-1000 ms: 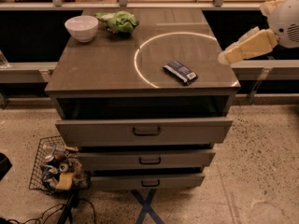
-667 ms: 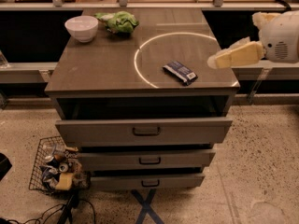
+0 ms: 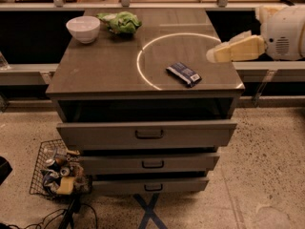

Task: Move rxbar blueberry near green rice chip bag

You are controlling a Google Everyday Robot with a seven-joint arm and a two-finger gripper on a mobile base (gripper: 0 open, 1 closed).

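Lying flat toward the front of the cabinet top [image 3: 105, 66], the rxbar blueberry [image 3: 183, 74] looks light, thin and slick; pinching across its narrow width seems best. The green rice chip bag [image 3: 123, 22] sits well apart at the back. The gripper [image 3: 213, 55] hovers near the bar, spread open.

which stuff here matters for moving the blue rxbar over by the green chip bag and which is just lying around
For the job:
rxbar blueberry, front right of the cabinet top
green rice chip bag, at the back
gripper, over the right edge, apart from the bar

Just lying about:
white bowl, left of the bag
wire basket on the floor
drawers
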